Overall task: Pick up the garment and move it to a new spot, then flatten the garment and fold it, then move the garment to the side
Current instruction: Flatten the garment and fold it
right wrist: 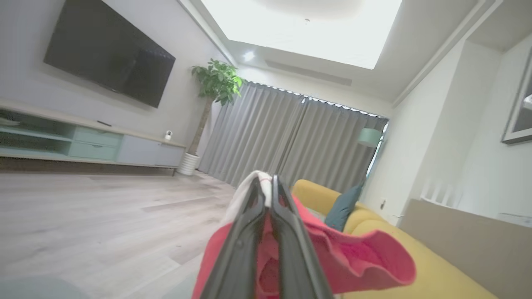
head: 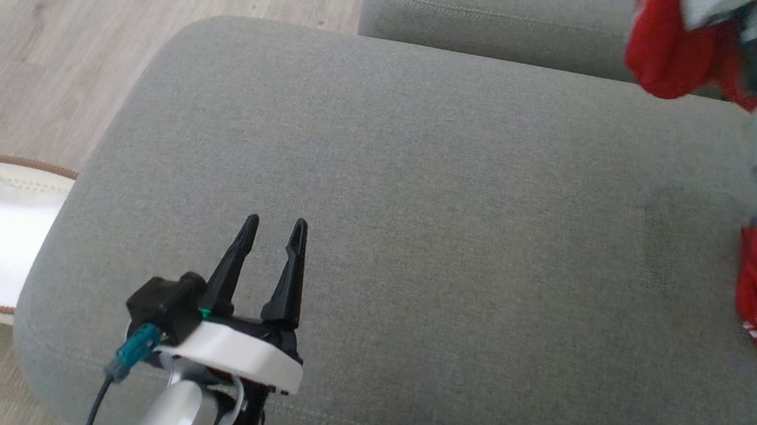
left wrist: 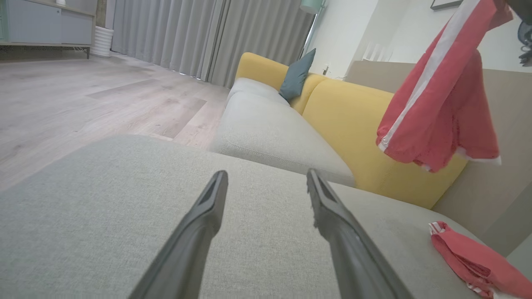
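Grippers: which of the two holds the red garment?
The right gripper, shut on the garment; the left gripper is open and empty over the grey cushion.

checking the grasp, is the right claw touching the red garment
Touching. Right wrist view: the right claw is shut on the red garment, pinching its edge.

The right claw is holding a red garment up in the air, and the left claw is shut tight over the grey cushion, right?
Not quite: the left claw is wide open, as the left wrist view shows. The right claw does hold the red garment up, and the left is over the grey cushion.
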{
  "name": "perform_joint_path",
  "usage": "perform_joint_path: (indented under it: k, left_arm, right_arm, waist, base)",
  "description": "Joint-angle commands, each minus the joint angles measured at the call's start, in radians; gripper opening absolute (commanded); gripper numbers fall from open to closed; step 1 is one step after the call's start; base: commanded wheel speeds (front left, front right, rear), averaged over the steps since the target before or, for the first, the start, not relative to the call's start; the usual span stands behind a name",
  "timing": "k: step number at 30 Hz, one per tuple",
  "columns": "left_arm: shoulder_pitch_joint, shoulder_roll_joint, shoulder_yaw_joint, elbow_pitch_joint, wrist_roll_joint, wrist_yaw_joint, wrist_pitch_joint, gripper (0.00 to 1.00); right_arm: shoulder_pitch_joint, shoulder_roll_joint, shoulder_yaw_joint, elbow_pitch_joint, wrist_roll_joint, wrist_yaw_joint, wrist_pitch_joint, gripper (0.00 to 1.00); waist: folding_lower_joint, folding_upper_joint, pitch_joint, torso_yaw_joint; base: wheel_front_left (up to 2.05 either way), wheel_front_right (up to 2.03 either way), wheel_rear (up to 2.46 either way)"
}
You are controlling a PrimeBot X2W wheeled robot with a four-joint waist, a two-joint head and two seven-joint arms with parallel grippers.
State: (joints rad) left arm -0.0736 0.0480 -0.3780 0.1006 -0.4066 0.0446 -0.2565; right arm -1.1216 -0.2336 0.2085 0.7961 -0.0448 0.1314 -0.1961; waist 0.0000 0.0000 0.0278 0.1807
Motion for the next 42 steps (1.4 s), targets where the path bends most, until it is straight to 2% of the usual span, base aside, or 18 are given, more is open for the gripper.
perform_joint_path:
  k: [1,5,12,20,24,27,28,30,35,38,42]
  left_arm:
    - [-0.032,0.002,0.033,-0.038,-0.001,0.004,-0.005,1.00]
    - [-0.029,0.002,0.040,-0.045,-0.003,0.009,-0.005,1.00]
    - [-0.037,0.002,0.045,-0.049,0.009,0.007,-0.005,1.00]
    - [-0.047,0.002,0.061,-0.041,0.032,-0.007,-0.005,1.00]
    - [-0.060,0.002,0.064,-0.035,0.039,-0.016,-0.005,1.00]
    - [-0.067,0.002,0.061,-0.031,0.041,-0.020,-0.005,1.00]
    - [-0.069,0.002,0.060,-0.030,0.041,-0.020,-0.005,1.00]
    - [-0.072,0.002,0.058,-0.026,0.042,-0.022,-0.005,1.00]
    - [-0.078,0.002,0.060,-0.020,0.045,-0.023,-0.005,1.00]
    - [-0.082,0.002,0.061,-0.022,0.046,-0.024,-0.005,1.00]
    - [-0.085,0.002,0.062,-0.025,0.045,-0.024,-0.005,1.00]
  right_arm:
    - [-0.006,0.022,0.020,-0.018,0.013,-0.001,-0.012,0.00]
    - [0.088,0.058,0.098,-0.019,0.077,-0.001,-0.046,0.00]
    - [0.407,0.040,0.142,-0.074,0.166,-0.001,-0.053,0.00]
    - [0.755,0.014,0.022,-0.199,0.182,-0.001,-0.004,0.00]
    - [0.865,0.019,-0.074,-0.265,0.126,-0.001,0.033,0.00]
    - [0.892,0.033,-0.090,-0.299,0.087,-0.001,0.047,0.00]
    - [0.900,0.033,-0.091,-0.306,0.067,-0.001,0.054,0.08]
    - [0.914,0.036,-0.102,-0.321,0.025,-0.001,0.063,1.00]
    - [0.935,0.091,-0.186,-0.400,0.012,-0.001,0.033,1.00]
    - [0.957,0.138,-0.232,-0.513,0.041,-0.001,-0.011,1.00]
    - [0.996,0.165,-0.219,-0.611,0.056,-0.001,-0.039,1.00]
  waist:
    - [0.0000,0.0000,0.002,-0.004]
    - [0.0000,0.0000,0.009,-0.024]
    - [0.0000,0.0000,0.032,-0.079]
    - [0.0000,0.0000,0.055,-0.154]
    - [0.0000,0.0000,0.070,-0.195]
    - [0.0000,0.0000,0.073,-0.214]
    - [0.0000,0.0000,0.074,-0.218]
    - [0.0000,0.0000,0.076,-0.226]
    - [0.0000,0.0000,0.077,-0.247]
    - [0.0000,0.0000,0.079,-0.260]
    - [0.0000,0.0000,0.079,-0.267]
  base:
    - [0.00,0.00,0.00]
    - [0.00,0.00,0.00]
    - [0.00,0.00,0.00]
    - [0.00,0.00,0.00]
    - [0.00,0.00,0.00]
    - [0.00,0.00,0.00]
    - [0.00,0.00,0.00]
    - [0.00,0.00,0.00]
    - [0.00,0.00,0.00]
    - [0.00,0.00,0.00]
    - [0.00,0.00,0.00]
